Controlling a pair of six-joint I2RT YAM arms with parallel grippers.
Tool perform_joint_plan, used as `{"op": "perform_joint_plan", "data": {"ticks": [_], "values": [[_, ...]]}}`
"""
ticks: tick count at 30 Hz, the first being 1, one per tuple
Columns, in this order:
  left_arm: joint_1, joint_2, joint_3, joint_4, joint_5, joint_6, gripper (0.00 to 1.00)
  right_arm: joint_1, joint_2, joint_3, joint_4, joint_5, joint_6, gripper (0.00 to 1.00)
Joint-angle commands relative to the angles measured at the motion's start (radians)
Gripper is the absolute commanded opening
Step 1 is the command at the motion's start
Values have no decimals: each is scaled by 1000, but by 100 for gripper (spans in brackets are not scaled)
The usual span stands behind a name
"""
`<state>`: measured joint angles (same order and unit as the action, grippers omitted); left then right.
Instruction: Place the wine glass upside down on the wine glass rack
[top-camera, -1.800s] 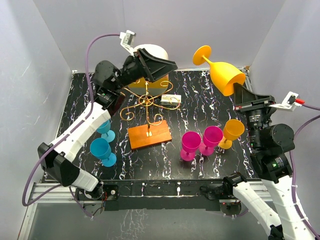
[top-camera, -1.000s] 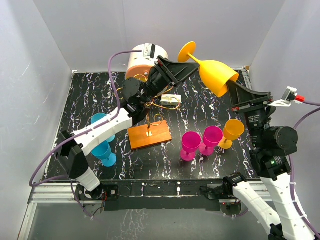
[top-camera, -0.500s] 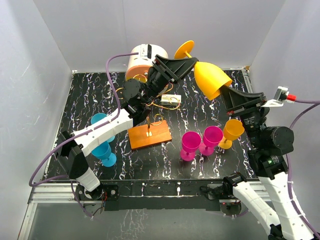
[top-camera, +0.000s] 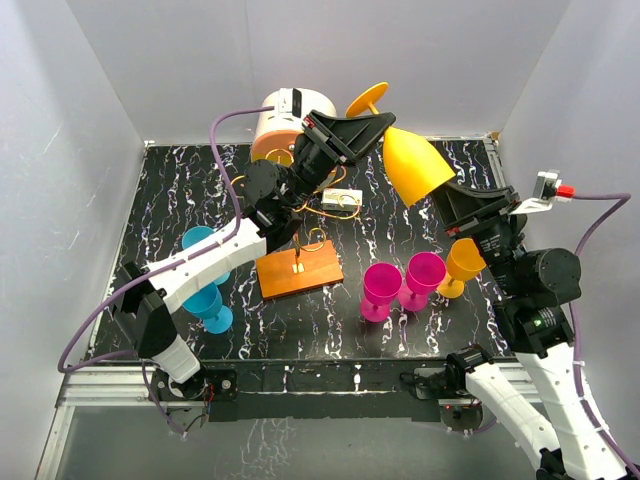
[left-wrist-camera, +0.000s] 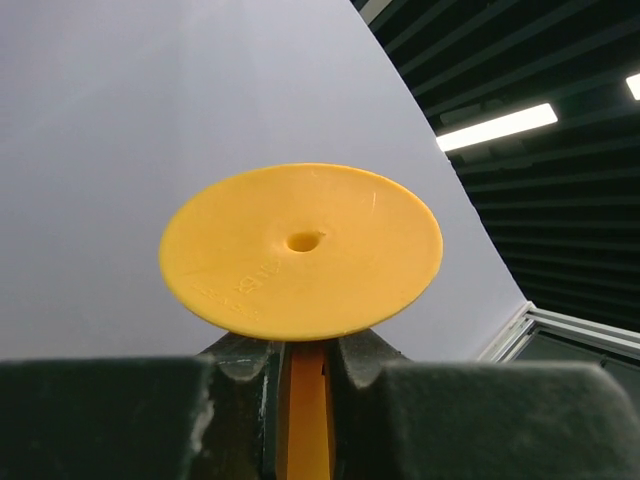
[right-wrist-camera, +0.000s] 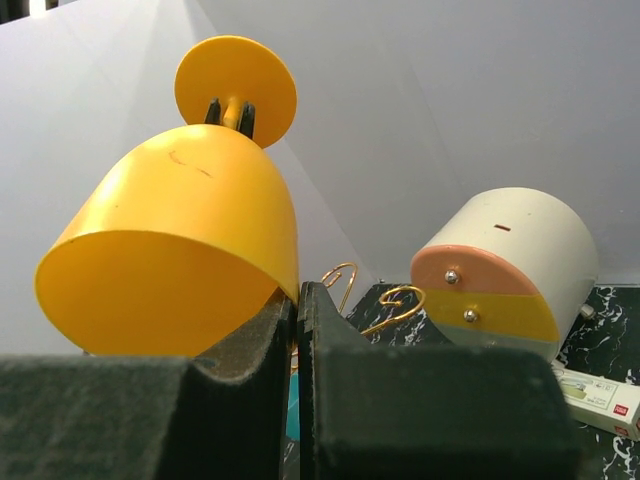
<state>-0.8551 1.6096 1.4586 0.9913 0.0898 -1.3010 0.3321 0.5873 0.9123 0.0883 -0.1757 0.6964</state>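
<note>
The yellow wine glass (top-camera: 410, 165) hangs tilted in the air above the back of the table, foot (top-camera: 368, 98) pointing up and back. My right gripper (top-camera: 447, 195) is shut on the bowl's rim (right-wrist-camera: 180, 240), pinching the wall between its pads. My left gripper (top-camera: 378, 122) is shut on the stem (left-wrist-camera: 305, 410) just below the round foot (left-wrist-camera: 300, 250). The wine glass rack (top-camera: 298, 268), gold wire scrolls on an orange base, stands below the left arm; its scrolls (right-wrist-camera: 395, 300) show behind the right fingers.
A cream-and-orange cylinder (top-camera: 278, 125) stands at the back behind the rack, with a small white box (top-camera: 342, 196) beside it. Two magenta glasses (top-camera: 382, 285) and another yellow glass (top-camera: 465, 262) stand right of the rack. Two blue glasses (top-camera: 203, 298) stand at the left.
The right arm carried the glass leftward. The left arm swung in from the left, and its jaws closed on the stem.
</note>
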Motion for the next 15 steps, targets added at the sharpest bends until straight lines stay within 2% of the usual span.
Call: {"op": "perform_joint_plan", "data": {"ticks": [1,3,5,6,10,15], "values": [[-1,-49,16,56,-42,31,0,5,-18,16,-61,-22,-25,0],[-1,-54,19,49,-46,54,0,5,-20,36,-104,-2,-32,13],[-1,-66,19,37,-55,97,0,6,-25,59,-161,23,-39,33],[-1,-73,18,37,-57,128,0,5,-29,75,-189,41,-43,38],[0,-123,4,5,-63,298,0,5,-52,144,-344,69,-122,46],[-1,-183,31,-101,37,527,0,5,-51,278,-596,65,-236,60]]}}
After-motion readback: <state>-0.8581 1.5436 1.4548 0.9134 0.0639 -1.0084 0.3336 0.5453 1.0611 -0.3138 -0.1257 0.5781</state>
